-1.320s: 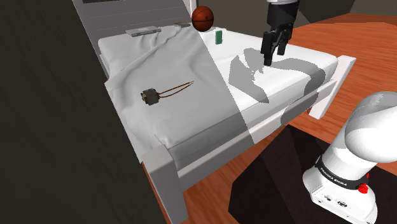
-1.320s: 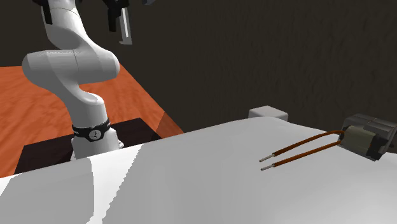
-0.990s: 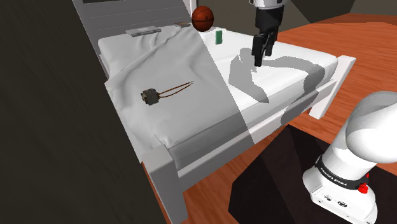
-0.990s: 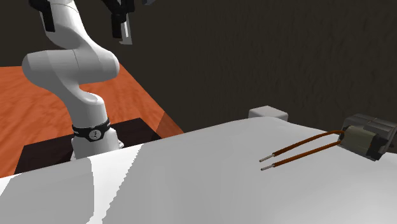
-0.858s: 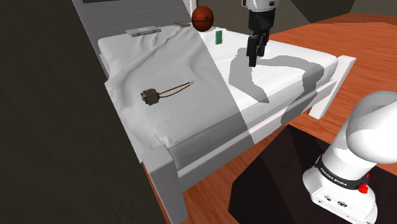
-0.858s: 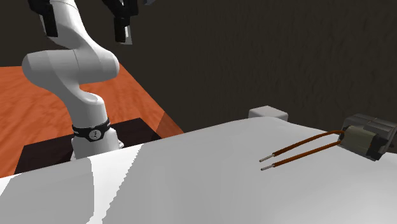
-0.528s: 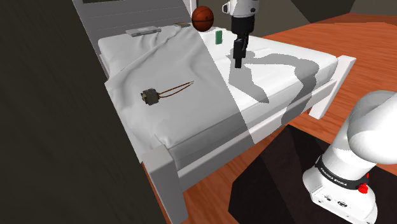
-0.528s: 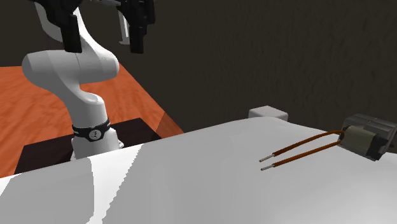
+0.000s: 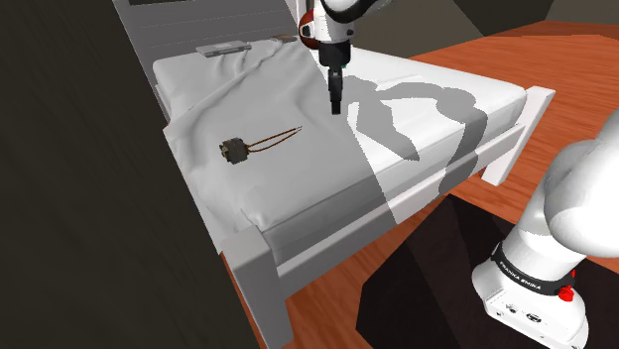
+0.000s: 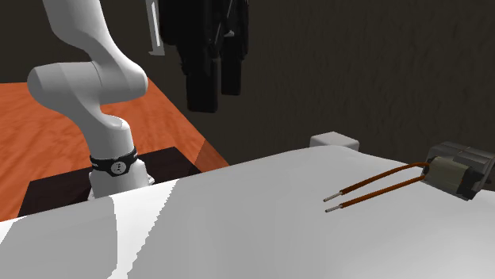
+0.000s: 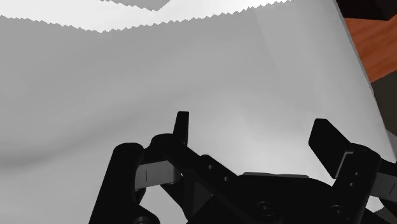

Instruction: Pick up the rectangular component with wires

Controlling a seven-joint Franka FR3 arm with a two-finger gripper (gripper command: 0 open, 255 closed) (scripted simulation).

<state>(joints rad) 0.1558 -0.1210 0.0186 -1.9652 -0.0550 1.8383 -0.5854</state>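
Now your hand [image 9: 335, 102] hangs above the white bed [image 9: 248, 89], fingers [image 11: 182, 127] spread, holding nothing; the grey component [image 9: 236, 151] with orange-brown wires [image 9: 278, 139] lies on this bed, well apart from the hand.

Dark grey component [image 9: 235, 151], orange-brown wires [image 9: 277, 140], white bed [image 9: 298, 193].

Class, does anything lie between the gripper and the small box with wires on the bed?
Nothing visible does. The gripper hangs with jaws open above the white bed, whose bare surface alone lies between it and the box with wires.
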